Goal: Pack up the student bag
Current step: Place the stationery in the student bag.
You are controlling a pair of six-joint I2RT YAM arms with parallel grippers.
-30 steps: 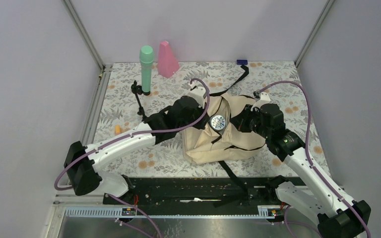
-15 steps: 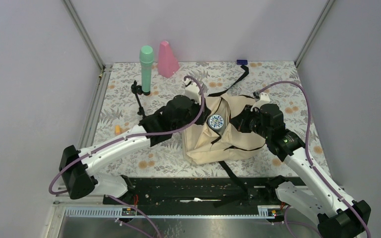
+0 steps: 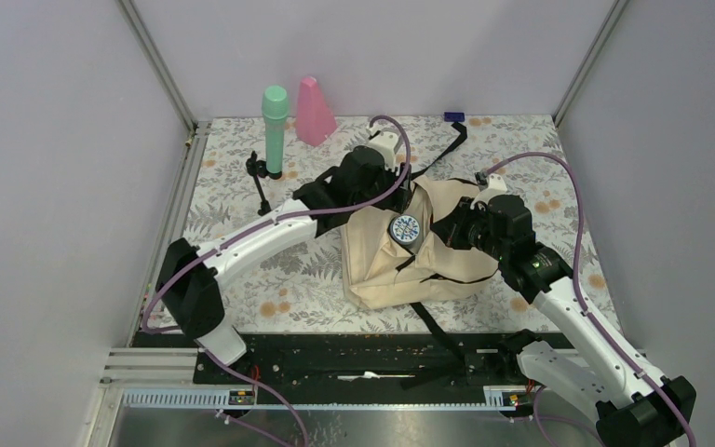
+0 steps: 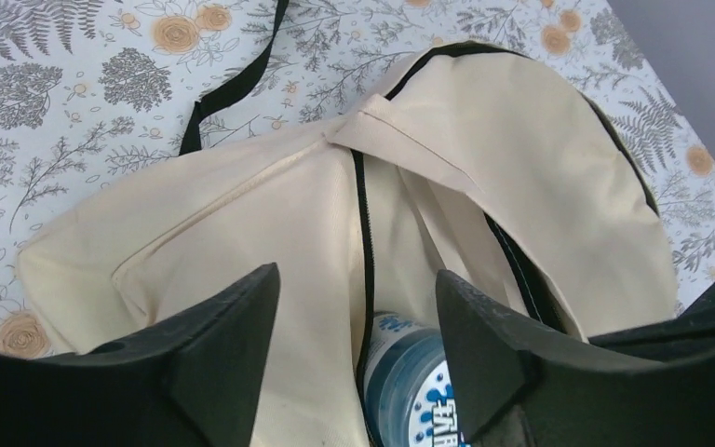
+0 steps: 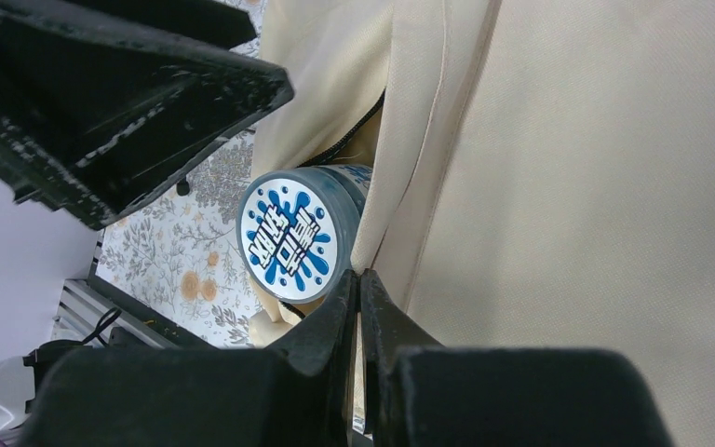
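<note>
The left claw [image 4: 358,298] hangs over the student bag [image 4: 521,158]. Its two black fingers [image 4: 228,345] stand apart at the bottom of the view, and nothing is held between them. The bag is cream cloth and lies soft and crumpled on the bench [image 4: 65,102], which has grey leaves and orange flowers printed on it. A black zip edge [image 4: 363,223] runs down the middle of the bag to where it gapes open. A round tub [image 4: 410,382] with a blue and white label pokes out of that gap, between the two fingers. A black strap [image 4: 237,84] lies on the bench beyond the bag.
</note>
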